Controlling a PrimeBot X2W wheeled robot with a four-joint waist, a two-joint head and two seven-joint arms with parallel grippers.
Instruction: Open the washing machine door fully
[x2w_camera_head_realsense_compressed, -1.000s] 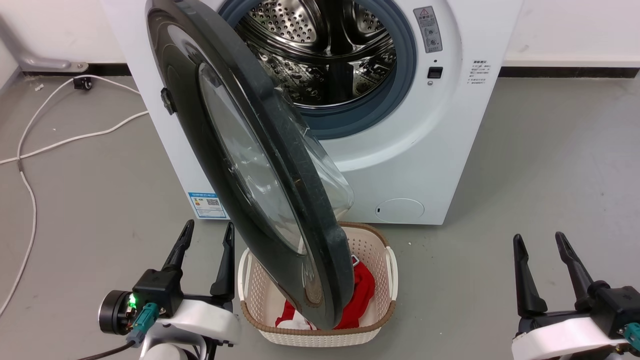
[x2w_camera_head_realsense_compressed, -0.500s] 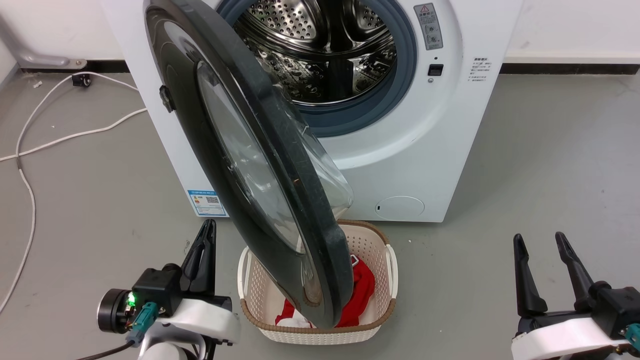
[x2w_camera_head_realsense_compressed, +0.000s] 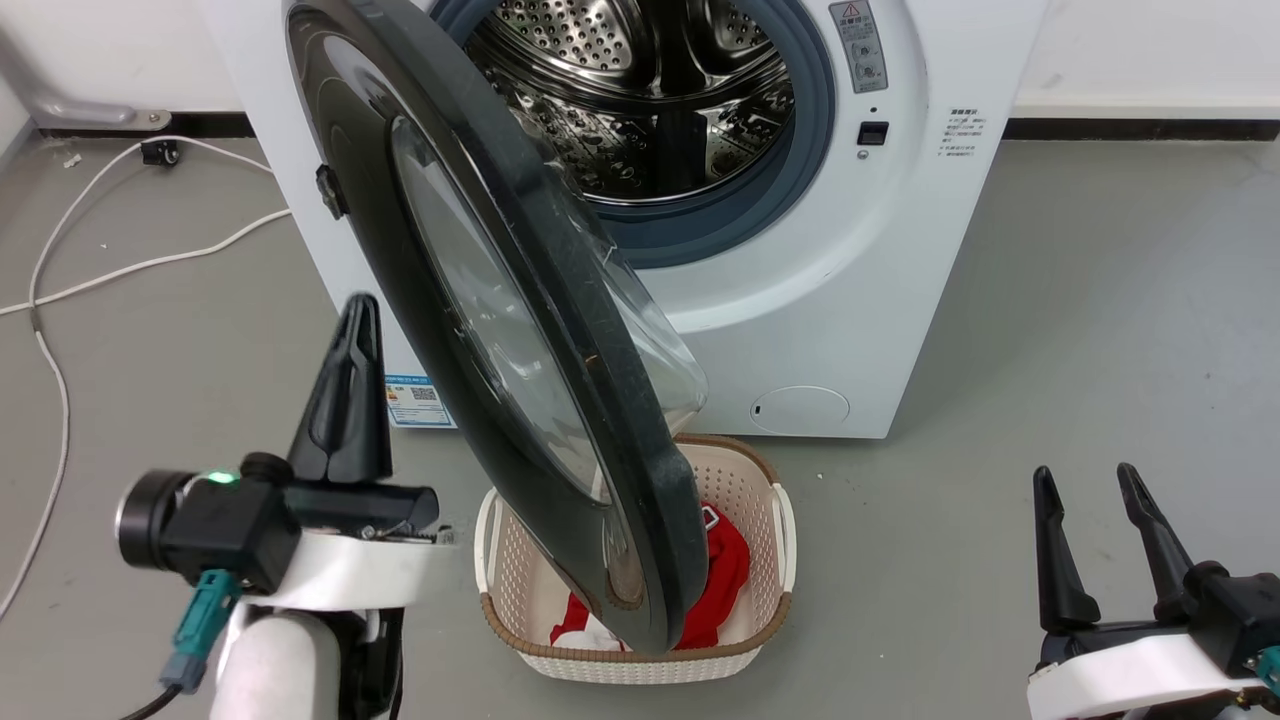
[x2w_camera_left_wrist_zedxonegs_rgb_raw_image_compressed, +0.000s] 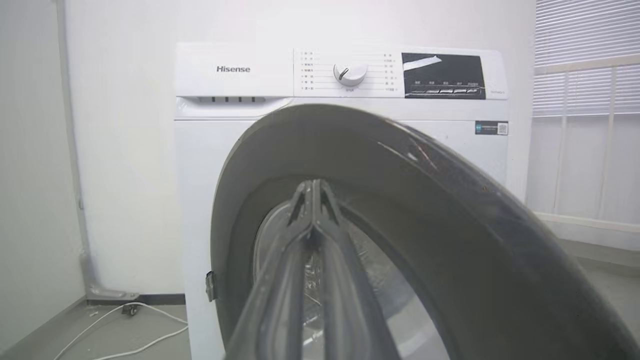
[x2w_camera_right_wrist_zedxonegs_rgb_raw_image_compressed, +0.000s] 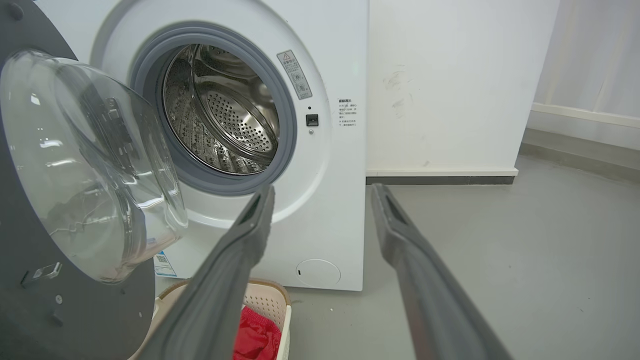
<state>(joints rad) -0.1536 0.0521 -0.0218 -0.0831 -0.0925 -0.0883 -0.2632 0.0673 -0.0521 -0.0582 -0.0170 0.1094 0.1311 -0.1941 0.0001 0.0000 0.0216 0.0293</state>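
The washing machine (x2w_camera_head_realsense_compressed: 860, 300) stands against the wall with its steel drum exposed. Its big black washing machine door (x2w_camera_head_realsense_compressed: 490, 320) hangs on the left hinge, swung about halfway out, glass bowl facing the drum. My left gripper (x2w_camera_head_realsense_compressed: 358, 305) is shut with nothing in it, raised just left of the door's outer face. In the left wrist view its fingertips (x2w_camera_left_wrist_zedxonegs_rgb_raw_image_compressed: 312, 187) point at the door (x2w_camera_left_wrist_zedxonegs_rgb_raw_image_compressed: 400, 200); whether they touch it I cannot tell. My right gripper (x2w_camera_head_realsense_compressed: 1085, 475) stands open at the lower right, far from the door. The right wrist view shows the door's glass bowl (x2w_camera_right_wrist_zedxonegs_rgb_raw_image_compressed: 85, 165) and the open right gripper (x2w_camera_right_wrist_zedxonegs_rgb_raw_image_compressed: 322, 190).
A cream perforated basket (x2w_camera_head_realsense_compressed: 770, 520) with red cloth sits on the floor under the door's free edge. White cables (x2w_camera_head_realsense_compressed: 60, 290) trail over the grey floor to the left. Open floor lies to the right of the machine.
My left gripper has shut its fingers, then risen beside the door's outer face. The door and the right gripper have stayed put; the camera shifted slightly.
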